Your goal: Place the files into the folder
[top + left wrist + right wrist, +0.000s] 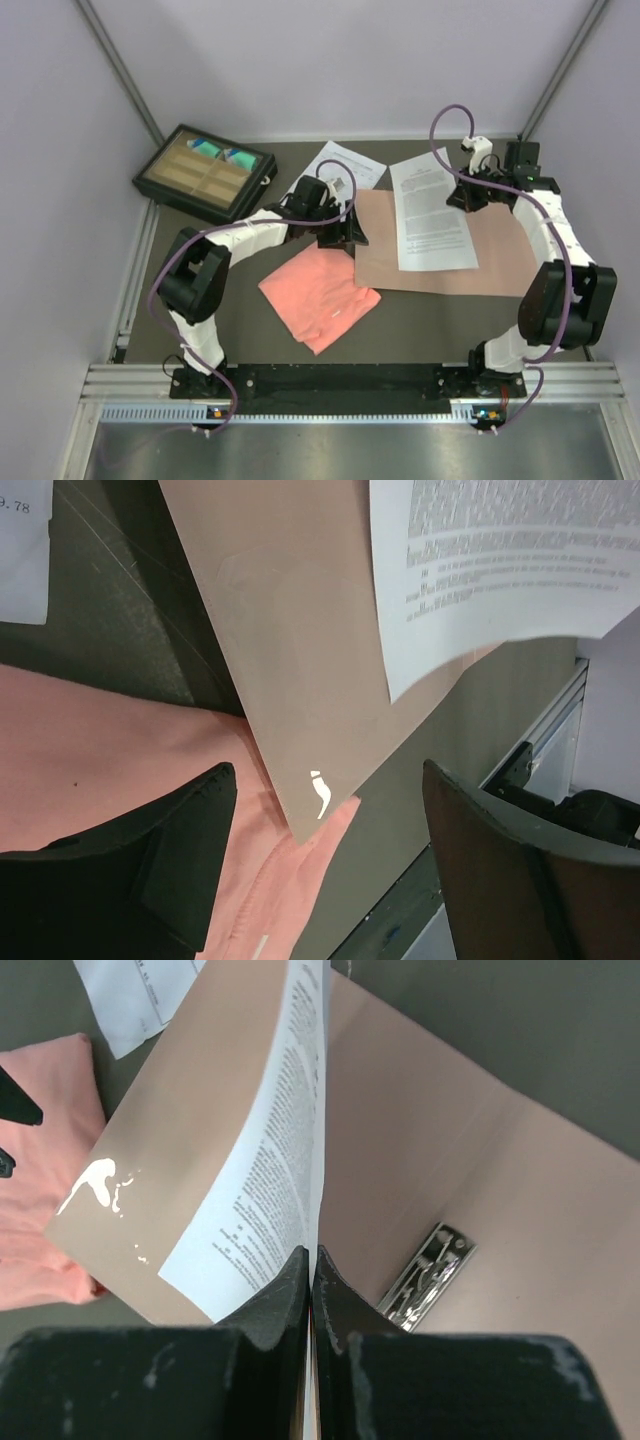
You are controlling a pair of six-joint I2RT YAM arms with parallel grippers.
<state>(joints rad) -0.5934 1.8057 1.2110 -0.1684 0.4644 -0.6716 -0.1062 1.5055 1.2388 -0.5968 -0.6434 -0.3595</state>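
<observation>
A tan folder [500, 255] lies open and flat on the right half of the table. One file, a white sheet of dense text [430, 215], rests across it. My right gripper [312, 1255] is shut on that sheet's [270, 1160] edge, and the sheet curves up from the folder [480, 1180]. The other file [335, 165] lies on the table at the back, beside the left arm. My left gripper [328, 780] hangs open over the folder's near corner [290, 680], touching nothing.
A salmon-pink cloth [320, 295] lies left of the folder, its edge under the folder's corner. A metal clip [425, 1280] sits inside the folder. A black compartment tray [205, 170] stands at the back left. Walls close in on both sides.
</observation>
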